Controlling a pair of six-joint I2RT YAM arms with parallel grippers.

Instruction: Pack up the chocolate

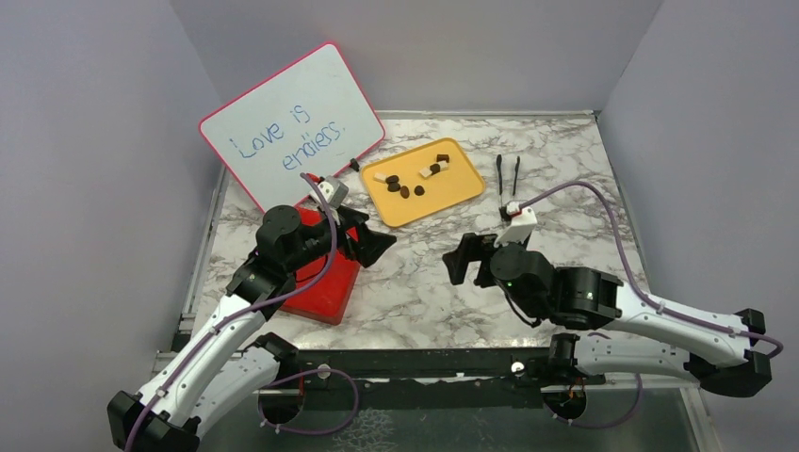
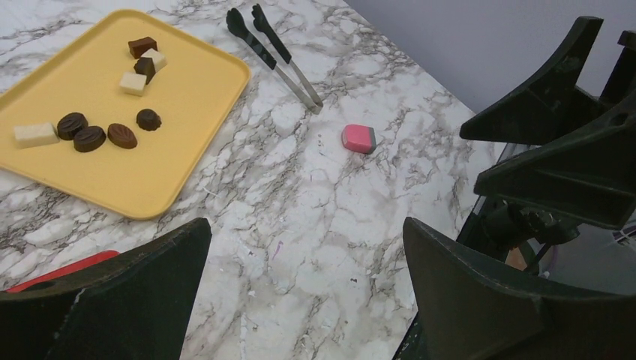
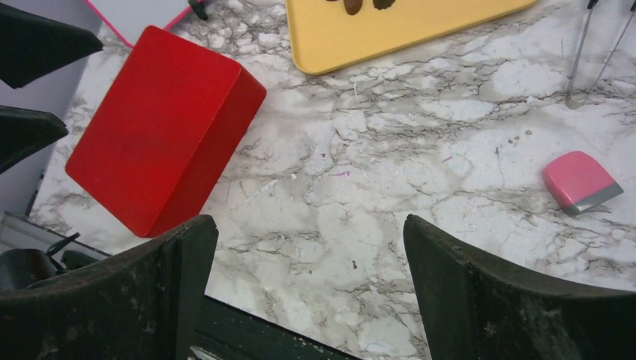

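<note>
Several pieces of chocolate (image 1: 404,191), dark brown and cream-white, lie on a yellow tray (image 1: 443,196) at the back of the marble table. In the left wrist view the chocolate (image 2: 90,139) sits in two loose clusters on the tray (image 2: 187,112). The left gripper (image 1: 375,247) hovers open just right of a red box (image 1: 325,282), nothing between its fingers (image 2: 306,229). The right gripper (image 1: 459,259) faces it across a gap of bare marble, also open and empty (image 3: 307,225). Both are short of the tray.
A whiteboard (image 1: 292,122) with blue writing leans at the back left. Black tongs (image 1: 509,177) lie right of the tray, and a pink eraser (image 2: 358,138) lies near them. The red box (image 3: 161,124) is closed. Grey walls enclose three sides.
</note>
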